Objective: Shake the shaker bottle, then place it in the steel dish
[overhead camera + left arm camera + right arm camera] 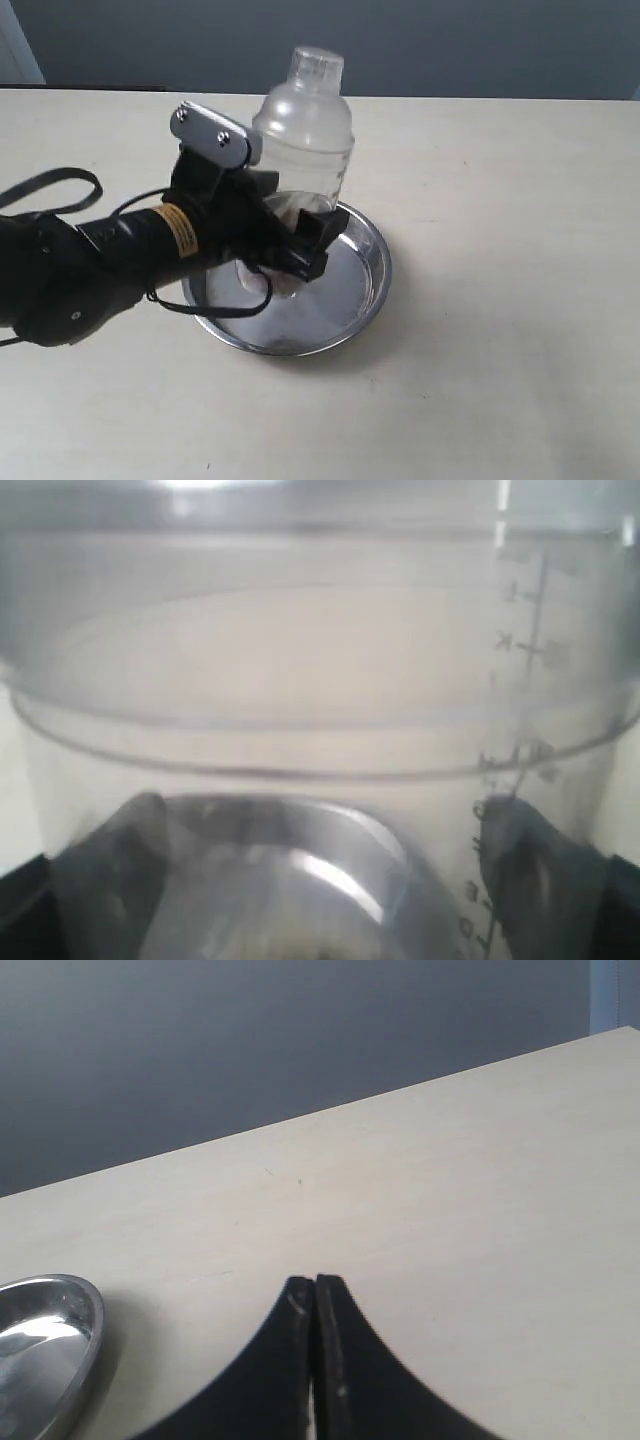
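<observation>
The shaker bottle stands upright over the steel dish, its domed lid and small cap on top. My left gripper is shut on its lower body, one black finger on each side. The gripper hides the bottle's base, so I cannot tell whether it touches the dish floor. In the left wrist view the clear wall of the shaker bottle with its printed marks fills the picture between the dark fingers. My right gripper is shut and empty above bare table, well away from the dish.
The pale table stretches around the dish on all sides. A black cable loops from the left arm at the left. A dark wall runs behind the table's far edge.
</observation>
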You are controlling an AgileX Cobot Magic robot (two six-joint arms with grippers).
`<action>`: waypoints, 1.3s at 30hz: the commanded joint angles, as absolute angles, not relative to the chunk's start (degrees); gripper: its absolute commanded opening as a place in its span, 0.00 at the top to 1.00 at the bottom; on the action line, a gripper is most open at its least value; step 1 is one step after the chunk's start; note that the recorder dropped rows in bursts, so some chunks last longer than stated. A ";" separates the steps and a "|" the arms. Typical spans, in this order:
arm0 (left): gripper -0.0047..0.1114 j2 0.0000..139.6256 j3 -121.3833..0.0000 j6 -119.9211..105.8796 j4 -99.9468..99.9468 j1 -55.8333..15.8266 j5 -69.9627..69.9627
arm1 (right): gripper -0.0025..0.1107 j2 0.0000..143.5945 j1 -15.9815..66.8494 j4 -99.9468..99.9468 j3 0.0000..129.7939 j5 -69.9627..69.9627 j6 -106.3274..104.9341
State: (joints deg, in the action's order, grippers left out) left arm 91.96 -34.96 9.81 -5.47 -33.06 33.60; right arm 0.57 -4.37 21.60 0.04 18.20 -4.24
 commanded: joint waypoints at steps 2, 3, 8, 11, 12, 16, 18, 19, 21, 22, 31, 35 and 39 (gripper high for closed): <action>0.96 84.02 -38.94 9.74 -5.70 -33.20 42.06 | 0.98 0.28 -4.55 21.51 0.00 17.59 -4.44; 0.96 86.19 -38.36 9.74 -5.70 -33.20 39.67 | 0.98 0.28 -4.55 21.51 0.00 17.59 -4.44; 0.96 97.06 -35.02 10.24 -2.52 -33.20 43.03 | 0.98 0.28 -4.55 21.51 0.00 17.59 -4.44; 0.96 96.24 -35.02 10.58 -6.07 -33.20 47.98 | 0.98 0.28 -4.55 21.51 0.00 17.59 -4.44; 0.96 96.24 -35.02 10.58 -6.17 -33.20 49.91 | 0.98 0.28 -4.55 21.51 0.00 17.59 -4.44; 0.96 97.83 -35.02 10.58 -3.69 -33.20 52.27 | 0.98 0.28 -4.55 21.51 0.00 17.59 -4.44; 0.96 99.89 -35.02 11.28 -3.44 -33.20 53.45 | 0.98 0.28 -4.55 21.51 0.00 17.59 -4.44; 0.96 100.96 -35.02 12.38 -3.44 -33.20 54.44 | 0.98 0.28 -4.55 21.51 0.00 17.59 -4.44; 0.96 102.23 -35.02 12.38 -3.02 -33.20 56.65 | 0.98 0.28 -4.55 21.51 0.00 17.59 -4.44; 0.96 102.70 -35.02 12.38 -2.17 -33.20 57.87 | 0.98 0.28 -4.55 21.51 0.00 17.59 -4.44; 0.96 110.67 -35.02 11.55 3.02 -33.20 67.32 | 0.98 0.28 -4.55 21.51 0.00 17.59 -4.44; 0.96 110.77 -35.02 11.14 4.40 -33.20 67.82 | 0.98 0.28 -4.55 21.51 0.00 17.59 -4.44; 0.96 110.77 -35.02 7.33 4.20 -33.20 66.70 | 0.98 0.28 -4.55 21.51 0.00 17.59 -4.44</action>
State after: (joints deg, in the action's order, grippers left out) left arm 111.01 -34.86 9.66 3.60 -33.06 64.89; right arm 0.57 -4.37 21.60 0.04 18.20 -4.24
